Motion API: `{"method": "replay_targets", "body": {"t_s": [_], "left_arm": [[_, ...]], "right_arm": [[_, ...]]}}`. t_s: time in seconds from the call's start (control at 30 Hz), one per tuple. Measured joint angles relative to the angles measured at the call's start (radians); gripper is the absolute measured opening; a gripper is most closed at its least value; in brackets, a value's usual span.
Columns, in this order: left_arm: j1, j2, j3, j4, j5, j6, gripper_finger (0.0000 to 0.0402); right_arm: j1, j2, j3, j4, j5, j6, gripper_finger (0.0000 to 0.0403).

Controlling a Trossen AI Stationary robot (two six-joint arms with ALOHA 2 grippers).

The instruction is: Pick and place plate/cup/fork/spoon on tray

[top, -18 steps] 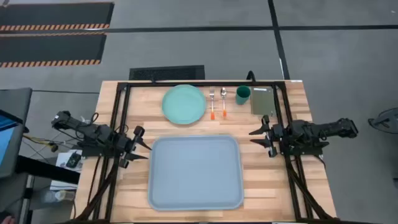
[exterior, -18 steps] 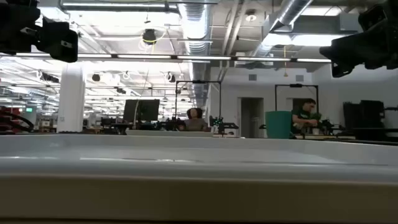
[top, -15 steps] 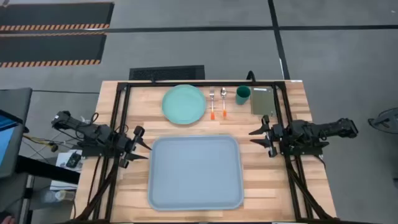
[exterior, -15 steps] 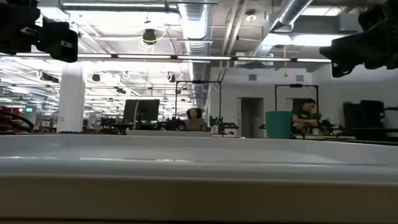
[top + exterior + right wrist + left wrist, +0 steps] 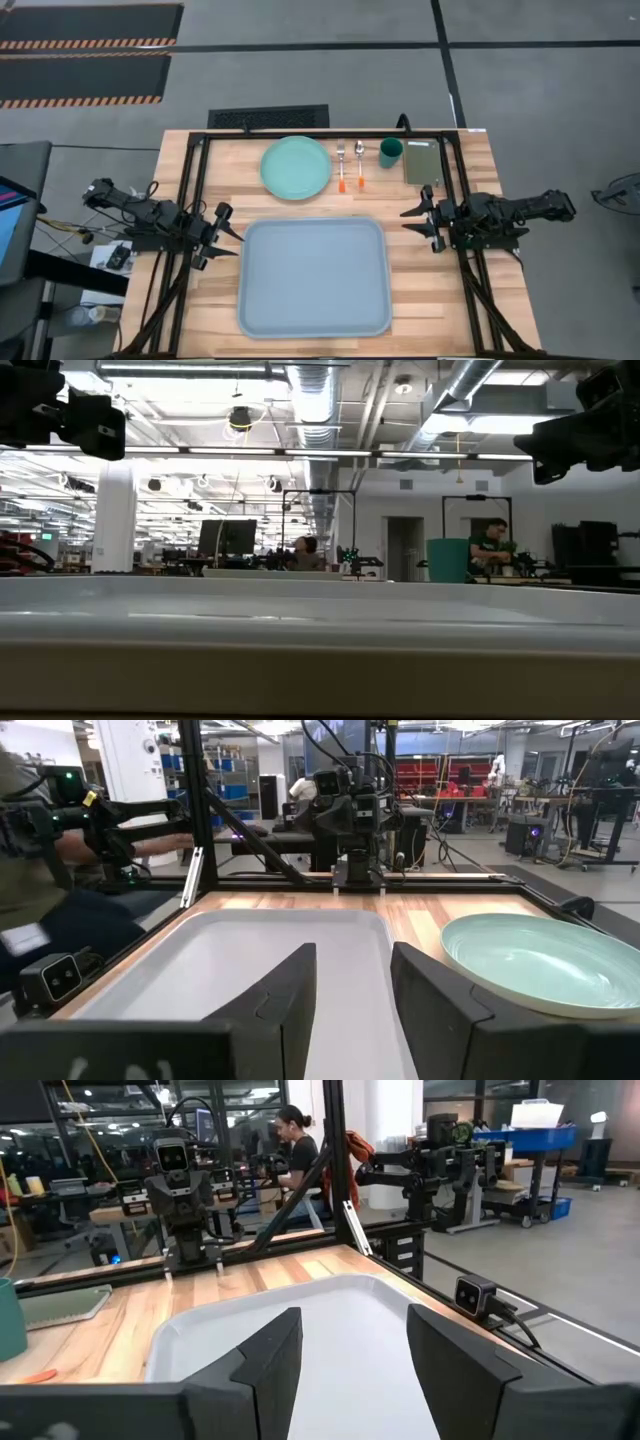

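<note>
Butcher-block wood makes up the table, fenced by a black frame, with grey floor and striped mats beyond it. Taking the overhead view as a clock face, the pale grey-blue tray lies nearest, at six o'clock, with nothing on it. At nine o'clock the left gripper waits just off the tray's rim, jaws apart and holding nothing; at three o'clock the right gripper mirrors it, likewise parted and unloaded. Farther back, a row runs across twelve o'clock: the mint-green plate toward eleven, then the fork and the spoon side by side with orange handles toward the tray, then the dark teal cup, and an olive rectangular block at one o'clock.

No pick appears begun. I judge the plate best taken first by the left arm, pinching its rim, while the right arm takes the cup from above; the thin cutlery wants a low, square approach across the handles.

No legible writing shows anywhere.
</note>
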Motion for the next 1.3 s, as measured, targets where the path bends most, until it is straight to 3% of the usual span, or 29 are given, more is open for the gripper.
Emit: {"method": "replay_targets", "body": {"t_s": [0.8, 1.0, 1.23, 1.3], "left_arm": [[0.000, 0.000, 0.000, 0.000, -0.001, 0.000, 0.0173], [0.000, 0.000, 0.000, 0.038, -0.179, -0.015, 0.0173], [0.000, 0.000, 0.000, 0.033, -0.134, -0.319, 0.0173], [0.000, 0.000, 0.000, 0.034, -0.128, -0.407, 0.0173]], "right_arm": [[0.000, 0.000, 0.000, 0.000, 0.000, 0.000, 0.0157], [0.000, 0.000, 0.000, 0.000, 0.000, 0.000, 0.0157], [0.000, 0.000, 0.000, 0.003, 0.003, 0.002, 0.0157], [0.001, 0.000, 0.000, 0.013, 0.004, 0.076, 0.0157]]}}
